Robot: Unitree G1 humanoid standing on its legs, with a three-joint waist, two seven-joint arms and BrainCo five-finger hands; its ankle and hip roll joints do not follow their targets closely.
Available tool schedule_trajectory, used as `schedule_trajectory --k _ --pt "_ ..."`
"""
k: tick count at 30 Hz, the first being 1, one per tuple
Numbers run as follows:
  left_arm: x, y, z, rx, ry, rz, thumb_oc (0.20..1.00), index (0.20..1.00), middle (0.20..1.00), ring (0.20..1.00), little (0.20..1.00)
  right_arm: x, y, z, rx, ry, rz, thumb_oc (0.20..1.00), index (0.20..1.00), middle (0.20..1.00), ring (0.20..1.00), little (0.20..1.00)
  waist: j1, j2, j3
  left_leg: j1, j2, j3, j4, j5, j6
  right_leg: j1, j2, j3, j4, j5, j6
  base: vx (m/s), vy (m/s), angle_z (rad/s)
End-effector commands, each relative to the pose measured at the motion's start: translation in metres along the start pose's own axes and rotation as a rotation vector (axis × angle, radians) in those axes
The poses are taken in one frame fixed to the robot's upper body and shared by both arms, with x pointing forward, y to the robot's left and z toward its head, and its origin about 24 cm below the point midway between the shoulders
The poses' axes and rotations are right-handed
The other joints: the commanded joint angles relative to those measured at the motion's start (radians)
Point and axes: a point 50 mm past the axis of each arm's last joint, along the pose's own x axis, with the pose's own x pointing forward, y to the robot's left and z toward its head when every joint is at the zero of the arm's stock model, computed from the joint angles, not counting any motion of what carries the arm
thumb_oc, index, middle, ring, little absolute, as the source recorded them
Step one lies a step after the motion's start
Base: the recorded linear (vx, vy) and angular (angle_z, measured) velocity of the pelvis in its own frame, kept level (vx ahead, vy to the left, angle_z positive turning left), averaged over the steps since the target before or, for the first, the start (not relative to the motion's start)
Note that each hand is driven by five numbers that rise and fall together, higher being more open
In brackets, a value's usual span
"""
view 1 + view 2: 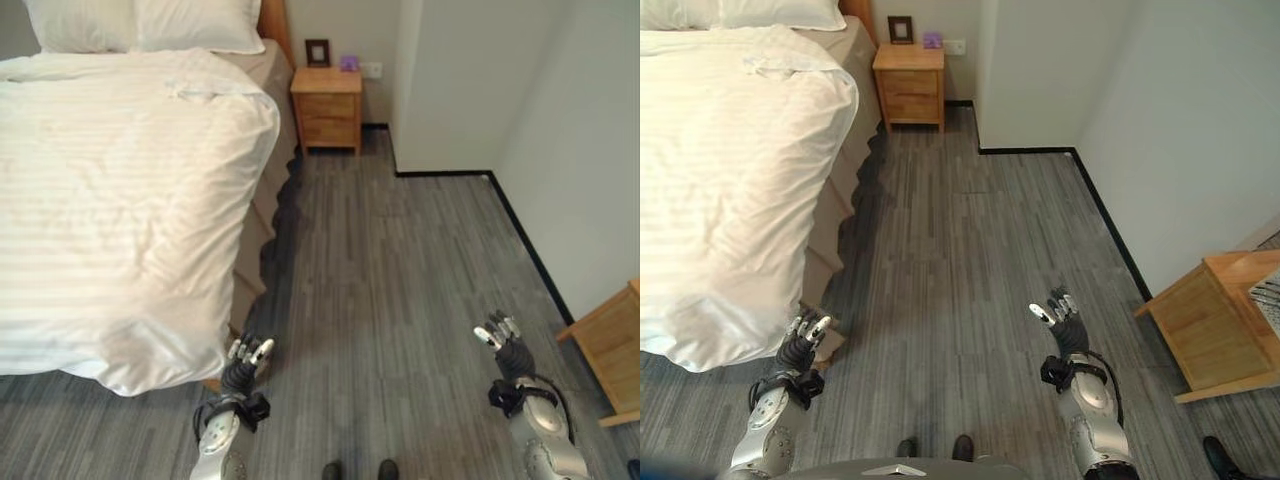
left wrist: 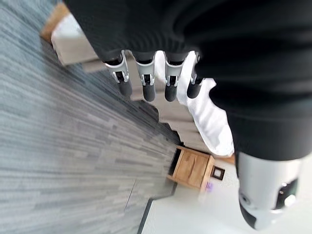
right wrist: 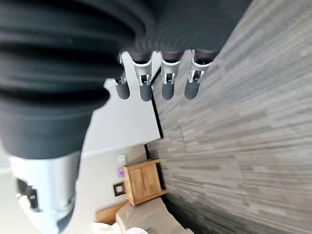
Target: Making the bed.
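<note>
White striped duvet [image 1: 110,200] covers the bed [image 1: 835,190], its near corner hanging just beside the left robot hand [image 1: 248,358], and 2 pillows [image 1: 150,22] lie at the headboard end. Both the left and the right robot hand [image 1: 1060,315] hover over the grey plank floor [image 1: 400,280] with fingers relaxed, holding nothing. Beyond the bed a wooden nightstand [image 1: 327,108] carries a small picture frame [image 1: 318,52].

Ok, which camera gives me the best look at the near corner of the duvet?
The left eye view: the duvet's near corner hangs off the bed's foot beside the left hand. The right eye view shows it nearer the frame edge. The left wrist view catches a strip of duvet past the fingers.
</note>
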Motion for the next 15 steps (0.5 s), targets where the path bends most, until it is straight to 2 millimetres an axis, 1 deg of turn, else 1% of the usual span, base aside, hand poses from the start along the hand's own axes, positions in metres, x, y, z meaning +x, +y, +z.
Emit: schedule_trajectory --k 1,2,3,4,5,6,7,8,9,10,12,13,14,15 --pt "0.014 0.006 0.029 -0.033 -0.127 0.015 1.000 1.000 1.000 1.000 1.000 0.009 0.007 0.019 -0.010 -0.094 0.028 1.000 1.000 1.000 1.000 1.000 0.013 -0.045 -0.027 0.022 -0.040 -0.009 0.005 -0.011 0.007 0.008 -0.134 0.045 0.058 0.031 0.147 0.02 0.131 -0.05" --pt "0.018 0.002 0.038 -0.021 -0.158 0.000 1.000 1.000 1.000 1.000 1.000 0.011 0.009 0.020 -0.012 -0.101 0.036 1.000 1.000 1.000 1.000 1.000 0.012 -0.027 -0.001 0.002 -0.047 -0.007 0.015 -0.027 0.024 -0.074 -0.145 0.066 0.183 0.020 0.162 -0.01 0.094 -0.19" --pt "0.018 0.001 0.038 -0.021 -0.158 -0.001 1.000 1.000 1.000 1.000 1.000 0.011 0.009 0.020 -0.012 -0.101 0.036 1.000 1.000 1.000 1.000 1.000 0.014 -0.028 -0.003 -0.001 -0.048 -0.004 0.016 -0.028 0.025 -0.083 -0.146 0.069 0.192 0.016 0.162 -0.01 0.148 -0.38" --pt "0.018 0.001 0.042 -0.003 -0.171 -0.010 1.000 1.000 1.000 1.000 1.000 0.011 0.008 0.020 -0.024 -0.101 0.037 1.000 1.000 1.000 1.000 1.000 0.012 -0.018 0.015 0.004 -0.049 0.001 0.019 -0.039 0.037 -0.136 -0.154 0.064 0.300 0.041 0.177 0.01 0.102 -0.33" --pt "0.019 0.000 0.045 0.019 -0.181 -0.013 1.000 1.000 1.000 1.000 1.000 0.011 0.009 0.021 -0.035 -0.103 0.039 1.000 1.000 1.000 1.000 1.000 0.009 -0.011 0.030 0.011 -0.051 0.010 0.021 -0.047 0.046 -0.187 -0.166 0.066 0.404 0.084 0.193 0.05 0.129 -0.33" --pt "0.019 -0.001 0.048 0.035 -0.192 -0.020 1.000 1.000 1.000 1.000 1.000 0.010 0.008 0.020 -0.033 -0.102 0.034 1.000 1.000 1.000 1.000 1.000 0.001 -0.005 0.044 0.023 -0.049 0.013 0.021 -0.052 0.052 -0.228 -0.169 0.072 0.488 0.109 0.199 0.13 0.094 -0.29" --pt "0.020 -0.002 0.051 0.056 -0.205 -0.027 1.000 1.000 1.000 1.000 1.000 0.010 0.008 0.019 -0.029 -0.102 0.027 1.000 1.000 1.000 1.000 1.000 -0.010 0.003 0.055 0.041 -0.040 0.004 0.019 -0.048 0.051 -0.270 -0.166 0.069 0.529 0.131 0.202 0.23 0.062 -0.36" --pt "0.020 -0.002 0.055 0.066 -0.220 -0.030 1.000 1.000 1.000 1.000 1.000 0.008 0.007 0.018 -0.019 -0.100 0.025 1.000 1.000 1.000 1.000 1.000 -0.026 0.010 0.060 0.072 -0.029 -0.001 0.011 -0.052 0.044 -0.307 -0.169 0.054 0.519 0.128 0.200 0.50 0.010 -0.13" --pt "0.020 -0.006 0.067 0.068 -0.273 -0.050 1.000 1.000 1.000 1.000 1.000 0.004 0.003 0.016 0.001 -0.098 0.012 1.000 1.000 1.000 1.000 1.000 -0.057 0.012 0.062 0.131 -0.018 -0.003 0.005 -0.072 0.023 -0.350 -0.182 0.015 0.393 0.126 0.194 0.59 -0.040 0.09" --pt "0.020 -0.007 0.074 0.049 -0.307 -0.051 1.000 1.000 1.000 1.000 1.000 0.002 0.001 0.015 0.015 -0.095 0.001 1.000 1.000 1.000 1.000 1.000 -0.078 0.011 0.063 0.165 -0.009 -0.015 0.005 -0.091 0.008 -0.363 -0.178 0.010 0.319 0.133 0.195 0.68 -0.111 0.26" --pt "0.024 -0.009 0.084 0.011 -0.345 -0.045 1.000 1.000 1.000 1.000 1.000 -0.002 -0.003 0.010 0.019 -0.082 -0.013 1.000 1.000 1.000 1.000 1.000 -0.123 0.001 0.063 0.228 0.015 -0.044 0.005 -0.122 -0.023 -0.398 -0.144 0.034 0.155 0.182 0.211 0.69 -0.212 0.49" --pt "0.025 -0.010 0.092 0.006 -0.381 -0.035 1.000 1.000 1.000 1.000 1.000 -0.006 -0.006 0.007 -0.002 -0.065 -0.009 1.000 1.000 1.000 1.000 1.000 -0.143 -0.001 0.055 0.278 0.054 -0.051 0.005 -0.127 -0.048 -0.402 -0.134 0.025 0.105 0.213 0.223 0.85 -0.330 0.68" --pt "0.024 -0.014 0.094 -0.022 -0.396 -0.053 1.000 1.000 1.000 1.000 1.000 -0.009 -0.005 0.007 -0.007 -0.066 0.011 1.000 1.000 1.000 1.000 1.000 -0.151 0.001 0.050 0.299 0.080 -0.063 0.035 -0.082 -0.071 -0.387 -0.122 0.019 0.146 0.202 0.208 0.74 -0.308 0.81" --pt "0.025 -0.014 0.090 -0.024 -0.379 -0.056 1.000 1.000 1.000 1.000 1.000 -0.009 -0.005 0.005 -0.004 -0.057 0.013 1.000 1.000 1.000 1.000 1.000 -0.148 0.000 0.045 0.281 0.090 -0.067 0.066 -0.052 -0.078 -0.374 -0.122 0.011 0.152 0.197 0.197 0.55 -0.244 0.57"
